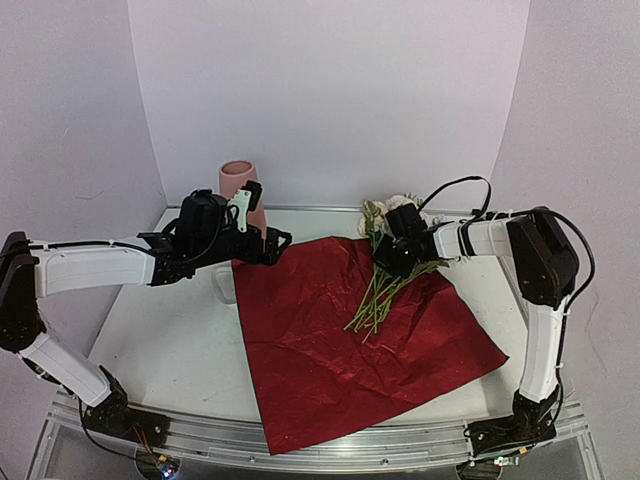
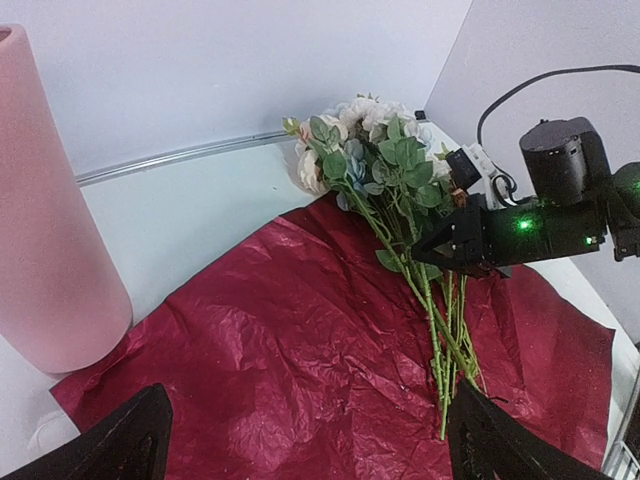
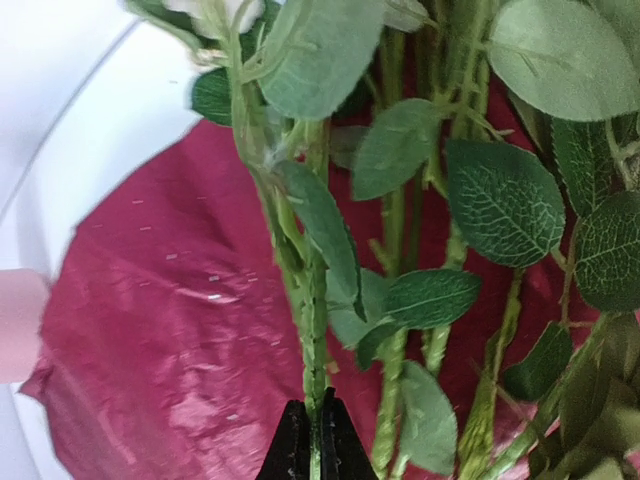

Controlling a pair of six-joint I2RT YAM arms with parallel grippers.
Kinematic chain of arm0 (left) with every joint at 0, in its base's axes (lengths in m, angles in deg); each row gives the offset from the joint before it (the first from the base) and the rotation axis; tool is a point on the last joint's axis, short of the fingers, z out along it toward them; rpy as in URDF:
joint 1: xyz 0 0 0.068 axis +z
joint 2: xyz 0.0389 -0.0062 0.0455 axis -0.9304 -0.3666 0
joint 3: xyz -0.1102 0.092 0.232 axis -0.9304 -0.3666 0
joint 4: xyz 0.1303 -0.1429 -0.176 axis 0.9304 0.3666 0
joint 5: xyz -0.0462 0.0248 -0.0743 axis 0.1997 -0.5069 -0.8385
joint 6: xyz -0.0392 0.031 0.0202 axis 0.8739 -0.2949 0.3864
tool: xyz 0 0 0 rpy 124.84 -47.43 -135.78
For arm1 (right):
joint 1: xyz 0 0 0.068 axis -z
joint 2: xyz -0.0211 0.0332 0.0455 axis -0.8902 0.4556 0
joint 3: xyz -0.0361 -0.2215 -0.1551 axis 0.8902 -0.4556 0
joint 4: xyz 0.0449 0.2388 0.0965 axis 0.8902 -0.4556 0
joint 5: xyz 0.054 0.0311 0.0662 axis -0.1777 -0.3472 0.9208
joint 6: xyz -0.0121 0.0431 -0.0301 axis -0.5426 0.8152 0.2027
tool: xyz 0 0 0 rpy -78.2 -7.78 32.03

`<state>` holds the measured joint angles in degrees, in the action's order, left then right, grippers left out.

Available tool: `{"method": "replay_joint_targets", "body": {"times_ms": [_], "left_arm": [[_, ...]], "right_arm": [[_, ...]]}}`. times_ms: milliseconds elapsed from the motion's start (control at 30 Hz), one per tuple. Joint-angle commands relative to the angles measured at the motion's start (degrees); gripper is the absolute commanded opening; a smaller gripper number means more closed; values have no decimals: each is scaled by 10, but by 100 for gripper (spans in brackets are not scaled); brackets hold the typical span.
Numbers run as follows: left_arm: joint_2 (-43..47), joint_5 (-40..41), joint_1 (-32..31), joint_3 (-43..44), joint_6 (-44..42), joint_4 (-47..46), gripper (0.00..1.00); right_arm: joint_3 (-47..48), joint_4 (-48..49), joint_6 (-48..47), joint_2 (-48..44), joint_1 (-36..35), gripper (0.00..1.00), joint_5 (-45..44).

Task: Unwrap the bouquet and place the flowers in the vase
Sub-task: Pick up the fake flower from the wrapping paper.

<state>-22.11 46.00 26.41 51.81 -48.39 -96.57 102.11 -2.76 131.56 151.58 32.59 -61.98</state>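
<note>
White table (image 1: 170,350) holds red paper (image 1: 330,350) spread flat, with the flowers (image 1: 378,295) lying at its 1 o'clock side, where the right gripper (image 3: 313,425) pinches one stem (image 3: 315,330), so it should lift slowly toward the vase (image 1: 240,185) at 11 o'clock, while the left gripper (image 1: 275,243) hangs spread wide.

No text, label, brand, number or sign can be read in any view; the vase (image 1: 236,178) is seen plain and unmarked.

vase (image 1: 236,180) base hidden behind left arm (image 1: 95,268), flowers (image 3: 500,200) with blooms cropped at top edge
</note>
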Motion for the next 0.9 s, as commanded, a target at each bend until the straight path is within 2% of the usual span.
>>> {"method": "replay_joint_targets", "body": {"times_ms": [0, 200, 400, 667, 867], "left_arm": [[35, -2, 0, -5, -6, -20, 97], [47, -10, 0, -5, 6, -19, 97], [54, -72, 0, 6, 18, -20, 94], [77, -153, 0, 31, 77, -33, 92], [73, -197, 0, 39, 126, -65, 91]], "right_arm": [[-19, 36, 2, -80, -6, 0, 27], [-42, 88, -39, -127, -13, 0, 92], [-103, 230, -121, -167, -35, 0, 198], [-177, 347, -192, -209, -83, 0, 260], [-202, 395, -217, -232, -118, 0, 262]]}}
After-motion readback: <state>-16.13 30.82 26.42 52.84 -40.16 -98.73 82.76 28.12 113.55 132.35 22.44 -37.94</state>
